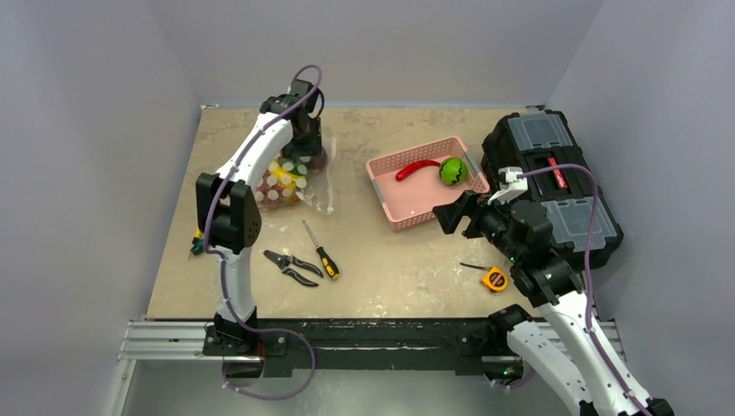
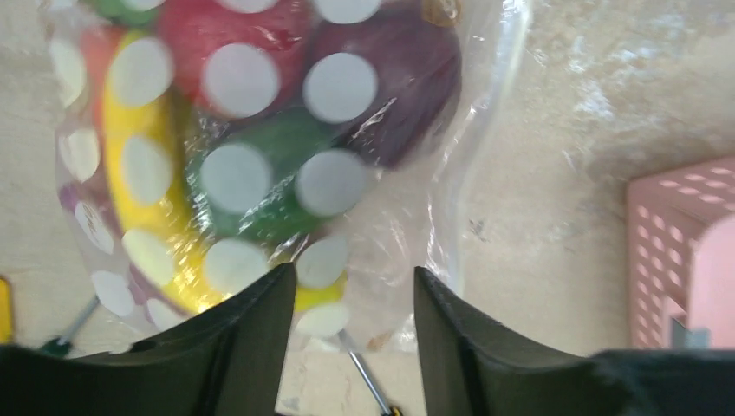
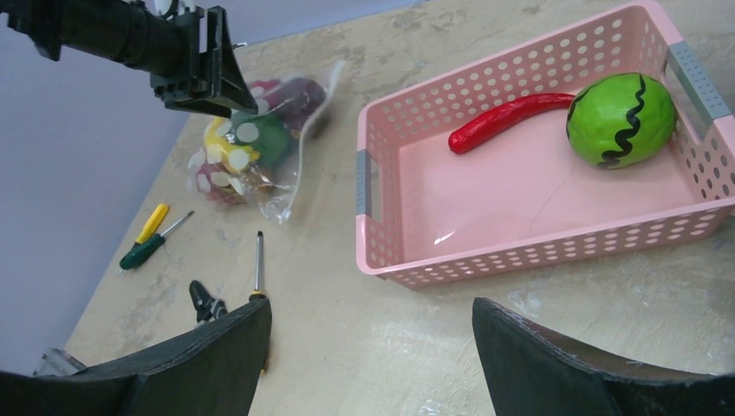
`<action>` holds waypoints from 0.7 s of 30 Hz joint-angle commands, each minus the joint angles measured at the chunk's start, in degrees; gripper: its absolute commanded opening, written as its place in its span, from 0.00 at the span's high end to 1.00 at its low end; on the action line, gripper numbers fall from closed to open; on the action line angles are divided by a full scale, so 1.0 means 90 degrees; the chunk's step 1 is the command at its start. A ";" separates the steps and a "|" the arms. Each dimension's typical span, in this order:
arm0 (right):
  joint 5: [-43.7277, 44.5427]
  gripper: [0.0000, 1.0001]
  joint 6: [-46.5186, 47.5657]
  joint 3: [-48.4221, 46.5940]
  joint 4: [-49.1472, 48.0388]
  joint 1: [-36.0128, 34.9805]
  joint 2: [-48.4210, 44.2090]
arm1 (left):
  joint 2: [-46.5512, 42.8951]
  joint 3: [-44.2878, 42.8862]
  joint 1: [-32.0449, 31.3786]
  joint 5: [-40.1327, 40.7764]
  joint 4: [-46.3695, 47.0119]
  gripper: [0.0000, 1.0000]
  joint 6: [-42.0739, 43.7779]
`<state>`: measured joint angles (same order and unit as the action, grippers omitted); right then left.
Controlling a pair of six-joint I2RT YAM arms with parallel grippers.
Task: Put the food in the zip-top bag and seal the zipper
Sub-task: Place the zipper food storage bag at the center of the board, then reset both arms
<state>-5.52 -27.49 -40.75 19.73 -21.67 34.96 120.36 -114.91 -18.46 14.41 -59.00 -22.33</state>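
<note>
Top view: left gripper [image 1: 306, 147] hangs over the far end of the bag [image 1: 286, 180], which lies on the table's far left with several food pieces inside. Right gripper [image 1: 456, 213] sits at the near right corner of the basket [image 1: 394, 212], which holds the chili [image 1: 418, 168] and melon [image 1: 452, 171]. Right arm is much nearer those two; the bag is well apart to its left.

Left wrist: left gripper [image 2: 354, 299] is spread, nothing pinched, with the bag [image 2: 260, 165] just beyond and below the tips. Cannot tell where the zipper runs or whether it is shut.

Right wrist: right gripper [image 3: 373, 347] is wide open and empty. The basket [image 3: 520, 251] is ahead and to the right. The chili [image 3: 511, 120] lies far side, long axis left-right with a slight tilt; the melon [image 3: 620, 120] touches its right end. Likely next: right arm reaches forward over the near wall, jaws closing across the chili's width.
</note>
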 commanded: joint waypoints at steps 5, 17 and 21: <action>0.0082 0.13 0.0251 -0.0460 0.0275 0.0013 0.0106 | -0.2612 0.0998 0.0116 -0.2280 0.0752 0.33 -0.0567; 0.0755 0.04 0.0754 -0.1613 0.1343 0.0012 0.0010 | -0.7071 0.2506 0.0108 -0.2412 0.1221 0.08 0.0022; 0.1253 0.01 0.0823 -0.2030 0.1631 0.0006 -0.0207 | -0.8478 0.3208 0.0108 -0.2079 0.1653 0.05 0.0169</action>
<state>0.30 -22.20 -54.04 31.27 -21.67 35.27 50.39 -91.09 -17.54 -6.96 -47.90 -23.40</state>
